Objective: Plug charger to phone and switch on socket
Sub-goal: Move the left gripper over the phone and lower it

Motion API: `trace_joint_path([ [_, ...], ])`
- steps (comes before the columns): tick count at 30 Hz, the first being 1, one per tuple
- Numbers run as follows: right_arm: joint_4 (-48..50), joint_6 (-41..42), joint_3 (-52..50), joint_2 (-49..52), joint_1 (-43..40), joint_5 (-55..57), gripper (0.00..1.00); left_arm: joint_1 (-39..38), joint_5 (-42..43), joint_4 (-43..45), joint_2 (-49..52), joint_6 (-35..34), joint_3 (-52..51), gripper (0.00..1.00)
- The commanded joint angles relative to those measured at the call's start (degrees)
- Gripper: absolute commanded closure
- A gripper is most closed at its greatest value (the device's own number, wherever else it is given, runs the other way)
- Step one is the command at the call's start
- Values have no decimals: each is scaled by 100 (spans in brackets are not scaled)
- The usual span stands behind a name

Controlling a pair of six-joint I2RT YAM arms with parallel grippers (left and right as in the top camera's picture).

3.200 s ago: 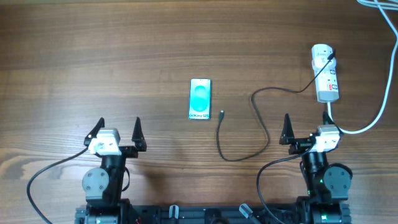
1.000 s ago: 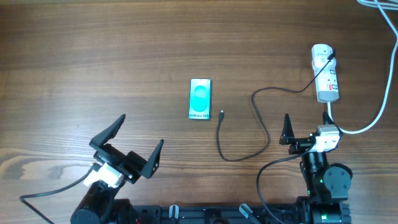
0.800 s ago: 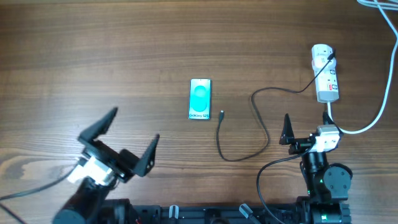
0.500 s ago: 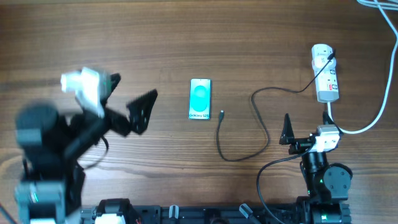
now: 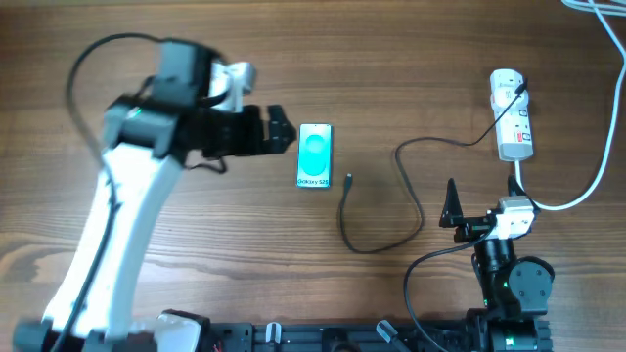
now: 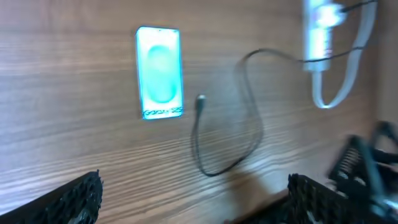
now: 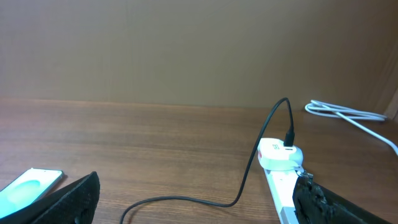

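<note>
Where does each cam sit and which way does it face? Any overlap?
Overhead: fixed above the table, looking straight down; shows the left tool beside the phone and the right tool low in frame.
Left wrist: raised over the table, angled down at the phone, charger and socket; its fingers fill the bottom corners.
Right wrist: low, facing across the table towards the socket; its fingers show at the bottom corners.
Shared: all three show phone, charger and socket.

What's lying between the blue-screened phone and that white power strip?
Only the charger, its thin black cable looping over bare wood from the socket toward the phone; the overhead view shows it.
</note>
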Motion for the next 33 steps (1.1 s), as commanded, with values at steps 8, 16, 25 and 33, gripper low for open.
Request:
trace_joint_path([
  [8,13,-52,-7,-35,17,52,0,-579,-1648,-992,2544,-568,2192,0],
  [16,13,-50,-7,-35,17,52,0,-643,-1423,-28,3119,-590,2022,0],
  [25,13,-52,-7,-35,17,55,0,-1045,-1788,136,3838,-1001,1937,0],
  [33,13,-55,-7,-35,17,52,0,-1322,-2354,151,4378,-1128,1934,0],
])
